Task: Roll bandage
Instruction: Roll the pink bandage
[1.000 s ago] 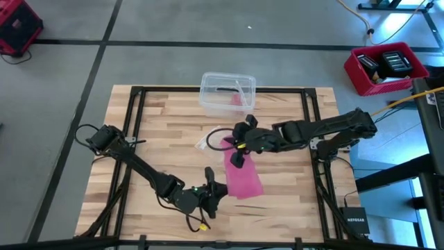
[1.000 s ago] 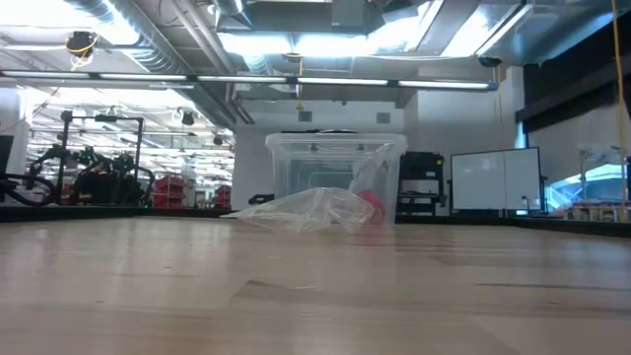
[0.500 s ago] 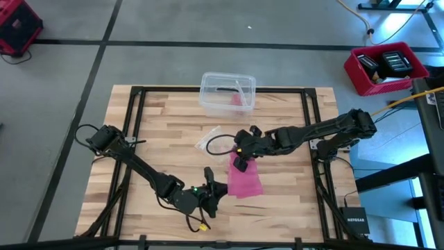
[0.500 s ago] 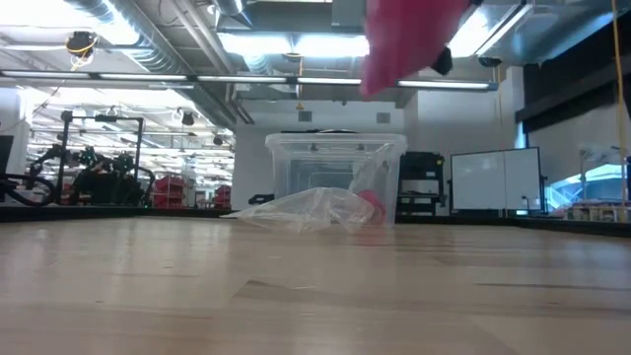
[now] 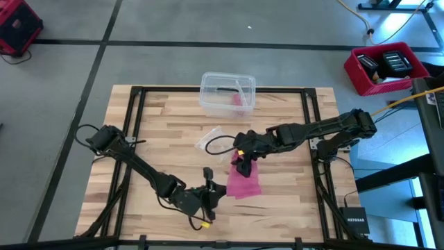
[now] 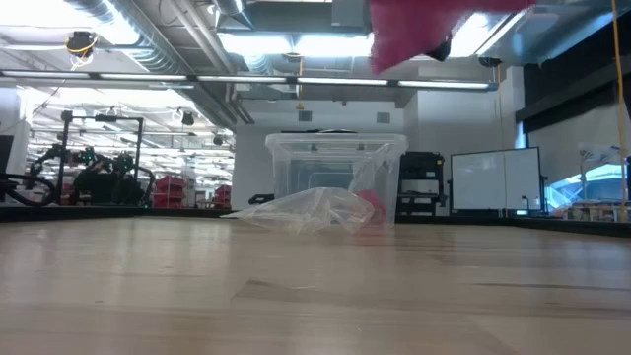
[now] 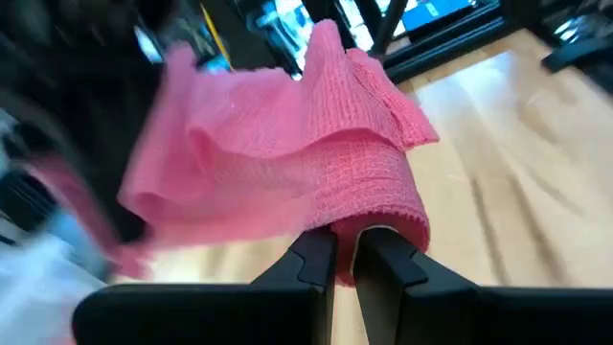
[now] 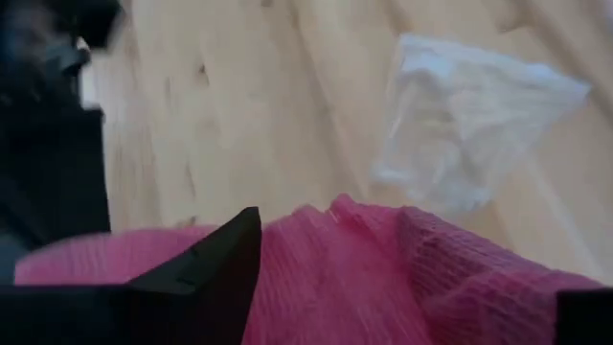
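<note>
- The pink bandage [image 5: 243, 181] hangs as a loose, crumpled band above the near middle of the wooden table [image 5: 159, 132], stretched between the two grippers.
- The left gripper [image 7: 345, 251] is raised well above the near side of the table, and its two dark fingers are pressed together on the lower end of the bandage, where the fabric is bunched into a partly wound roll.
- In the left wrist view the rest of the strip fans up and away from that pinched end in soft folds.
- The right gripper [image 5: 241, 165] reaches in from the right side, over the upper end of the bandage, near the middle of the table.
- In the right wrist view its fingers stand spread wide apart, one finger [image 8: 215, 268] at one side and the other at the far edge of the picture, with the pink fabric lying loose between them; they are not pinching it.
- A crumpled clear plastic wrapper [image 5: 209, 139] lies flat on the table just beyond the right gripper, apart from the bandage.
- A clear plastic box [image 5: 227, 92] stands at the far edge of the table, well apart from both grippers; something pink shows inside it.
- In the low view the wrapper lies in front of the box, and a piece of the pink bandage shows high up, clear of the tabletop.
</note>
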